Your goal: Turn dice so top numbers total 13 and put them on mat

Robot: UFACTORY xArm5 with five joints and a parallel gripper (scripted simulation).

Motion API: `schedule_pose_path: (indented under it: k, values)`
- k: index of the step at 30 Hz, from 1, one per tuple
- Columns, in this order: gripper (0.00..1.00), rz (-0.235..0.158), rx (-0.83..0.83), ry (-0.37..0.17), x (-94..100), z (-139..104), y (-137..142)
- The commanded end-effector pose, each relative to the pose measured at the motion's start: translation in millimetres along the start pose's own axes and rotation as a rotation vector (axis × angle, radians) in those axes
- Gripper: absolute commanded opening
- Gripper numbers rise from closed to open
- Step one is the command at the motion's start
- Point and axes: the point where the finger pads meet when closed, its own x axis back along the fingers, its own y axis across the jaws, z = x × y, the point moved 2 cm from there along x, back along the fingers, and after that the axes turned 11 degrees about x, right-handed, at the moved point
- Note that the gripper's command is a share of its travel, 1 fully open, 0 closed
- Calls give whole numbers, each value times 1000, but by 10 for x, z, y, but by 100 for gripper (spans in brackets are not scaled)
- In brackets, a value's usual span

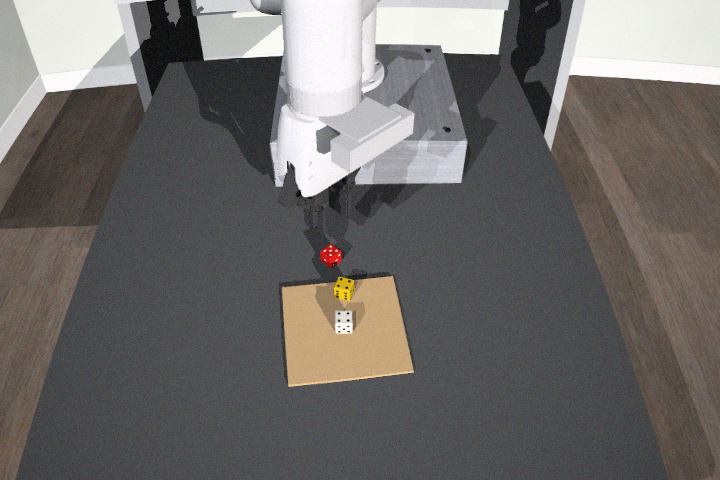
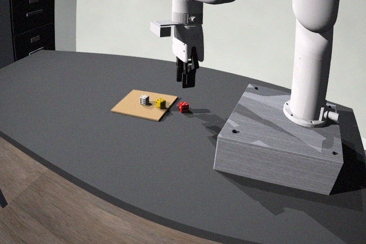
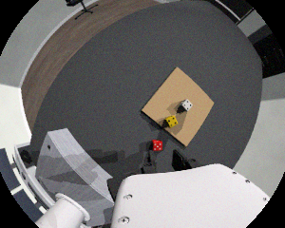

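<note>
The gripper (image 1: 330, 217) (image 2: 183, 83) (image 3: 162, 158) hangs above the table (image 1: 202, 339) (image 2: 102, 144) (image 3: 109, 85), its fingers partly open with nothing between them. Nearest the fingertips, below and toward the mat (image 1: 315, 362) (image 2: 137, 112) (image 3: 168, 90), the red die (image 1: 331, 255) (image 2: 183, 107) (image 3: 157, 145) sits flat off the mat, showing five. Farther from the fingers, the yellow die (image 1: 344, 288) (image 2: 160, 103) (image 3: 171, 122) rests on the mat near its edge, four up; farthest is the white die (image 1: 343, 321) (image 2: 144, 99) (image 3: 186, 105), on the mat, also four up.
</note>
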Motion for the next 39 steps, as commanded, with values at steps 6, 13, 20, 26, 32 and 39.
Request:
schedule_pose_path:
  k: [6,13,20,26,32,39]
  values:
    - [36,-2,0,1,-61,7,8]
    - [36,-2,0,2,-162,10,6]
    - [36,-2,0,2,-274,13,4]
    - [36,-2,0,2,-334,15,3]
    - [36,-2,0,2,-408,17,2]
    - [36,-2,0,2,-457,18,1]
